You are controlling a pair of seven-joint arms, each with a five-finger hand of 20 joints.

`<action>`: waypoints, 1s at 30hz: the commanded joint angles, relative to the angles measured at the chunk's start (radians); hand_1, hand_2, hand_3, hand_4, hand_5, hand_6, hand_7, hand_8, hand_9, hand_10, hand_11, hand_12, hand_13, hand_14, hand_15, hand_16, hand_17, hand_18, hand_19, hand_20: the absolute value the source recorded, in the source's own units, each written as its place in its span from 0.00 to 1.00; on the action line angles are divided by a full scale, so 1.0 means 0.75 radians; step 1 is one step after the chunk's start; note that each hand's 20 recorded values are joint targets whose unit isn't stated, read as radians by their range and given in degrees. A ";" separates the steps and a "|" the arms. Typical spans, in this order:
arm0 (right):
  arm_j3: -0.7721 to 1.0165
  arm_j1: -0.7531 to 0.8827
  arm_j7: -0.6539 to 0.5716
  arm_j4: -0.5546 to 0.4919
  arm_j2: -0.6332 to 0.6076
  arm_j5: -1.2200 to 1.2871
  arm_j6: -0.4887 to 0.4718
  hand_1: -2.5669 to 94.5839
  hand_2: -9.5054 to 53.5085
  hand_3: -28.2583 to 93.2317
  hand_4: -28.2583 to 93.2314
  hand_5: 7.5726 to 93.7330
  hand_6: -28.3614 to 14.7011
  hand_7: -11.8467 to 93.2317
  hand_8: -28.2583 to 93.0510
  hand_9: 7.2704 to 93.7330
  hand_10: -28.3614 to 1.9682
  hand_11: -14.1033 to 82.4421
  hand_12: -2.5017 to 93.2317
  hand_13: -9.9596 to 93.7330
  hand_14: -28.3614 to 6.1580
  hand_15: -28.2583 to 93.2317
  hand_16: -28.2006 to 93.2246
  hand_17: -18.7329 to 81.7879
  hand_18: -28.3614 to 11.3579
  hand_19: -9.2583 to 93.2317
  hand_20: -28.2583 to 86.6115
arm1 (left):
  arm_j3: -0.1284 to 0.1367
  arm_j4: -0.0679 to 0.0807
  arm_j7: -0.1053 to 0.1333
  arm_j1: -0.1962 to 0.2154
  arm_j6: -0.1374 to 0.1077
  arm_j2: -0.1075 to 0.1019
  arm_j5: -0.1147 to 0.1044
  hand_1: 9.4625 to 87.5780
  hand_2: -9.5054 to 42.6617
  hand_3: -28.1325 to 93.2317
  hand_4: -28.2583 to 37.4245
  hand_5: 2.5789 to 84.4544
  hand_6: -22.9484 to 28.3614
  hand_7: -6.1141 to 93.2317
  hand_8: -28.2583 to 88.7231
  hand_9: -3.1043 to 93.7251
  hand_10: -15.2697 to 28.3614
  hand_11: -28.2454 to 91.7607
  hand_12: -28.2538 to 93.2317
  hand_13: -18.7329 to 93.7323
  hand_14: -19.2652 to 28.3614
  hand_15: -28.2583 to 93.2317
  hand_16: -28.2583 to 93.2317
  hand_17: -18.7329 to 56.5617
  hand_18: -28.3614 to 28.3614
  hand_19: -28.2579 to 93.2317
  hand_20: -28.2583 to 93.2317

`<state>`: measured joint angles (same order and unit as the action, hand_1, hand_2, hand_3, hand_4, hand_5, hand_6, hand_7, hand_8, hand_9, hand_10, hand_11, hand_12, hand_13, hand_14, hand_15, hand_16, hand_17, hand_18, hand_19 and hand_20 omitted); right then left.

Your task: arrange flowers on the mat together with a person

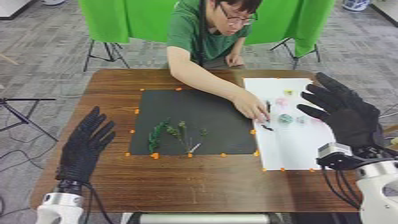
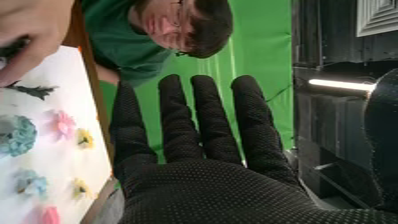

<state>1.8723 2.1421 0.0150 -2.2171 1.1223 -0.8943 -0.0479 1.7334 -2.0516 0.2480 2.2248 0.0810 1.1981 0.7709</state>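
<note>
**A person's hand (image 1: 250, 107) at the white sheet (image 1: 302, 156), my own two released**

From my seat, the head view gives me the brown counter (image 1: 204, 190) with a dark mat (image 1: 164, 107) on it and the white sheet just beside its right edge. A person (image 1: 188, 37) in green leans in from the far side, one arm stretched across the mat's far right corner, fingers down at the sheet's left side.

The green sprigs (image 1: 155, 136) lie on the near part of the mat, a leafy one at the left and thinner stems next to it. Orange tabs (image 1: 155, 156) sit around the mat's border.

I have the left hand (image 1: 80, 150) over the counter, left of the mat, its fingers released and extended. My right hand (image 1: 346, 114) is raised by the sheet's right edge, fingers straight and spread, also released.

In the right wrist view I make out blue-green flowers (image 2: 19, 136), pink flowers (image 2: 62, 124) and yellow flowers (image 2: 85, 139) on the sheet, and a dark leafy sprig (image 2: 34, 91) right by the person's fingertips.
</note>
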 commanded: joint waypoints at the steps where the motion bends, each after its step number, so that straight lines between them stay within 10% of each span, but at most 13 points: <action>1: -0.019 -0.009 -0.013 0.003 -0.006 -0.004 -0.022 0.17 0.05 0.89 0.02 0.30 0.58 0.23 0.16 0.31 0.48 0.23 0.26 0.37 0.46 0.27 0.52 0.22 0.14 0.47 0.44 | 0.001 0.006 0.008 0.021 -0.011 0.000 -0.007 0.23 0.05 0.77 0.00 0.29 0.50 0.19 0.17 0.22 0.55 0.35 0.36 0.32 0.67 0.36 0.28 0.09 0.88 0.54 0.30; 12: -0.028 -0.002 -0.050 0.003 -0.003 -0.010 -0.030 0.17 0.05 0.89 0.02 0.31 0.57 0.24 0.16 0.31 0.47 0.23 0.26 0.37 0.46 0.28 0.52 0.21 0.14 0.47 0.44 | -0.021 0.006 -0.044 0.038 0.014 0.036 -0.001 0.23 0.05 0.77 0.00 0.29 0.50 0.19 0.17 0.22 0.55 0.35 0.36 0.32 0.67 0.36 0.28 0.10 0.87 0.54 0.30; 30: -0.063 -0.049 -0.052 0.027 0.017 -0.037 -0.056 0.18 0.05 0.89 0.02 0.31 0.57 0.24 0.16 0.31 0.48 0.23 0.25 0.38 0.46 0.28 0.51 0.22 0.14 0.47 0.44 | -0.022 0.010 -0.023 0.001 0.026 0.039 0.010 0.23 0.05 0.77 0.00 0.29 0.50 0.19 0.17 0.22 0.55 0.35 0.36 0.32 0.67 0.36 0.28 0.10 0.87 0.54 0.30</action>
<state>1.8326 2.1151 -0.0245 -2.2015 1.1302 -0.9123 -0.0840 1.7185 -2.0460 0.2358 2.2262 0.0921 1.2220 0.7714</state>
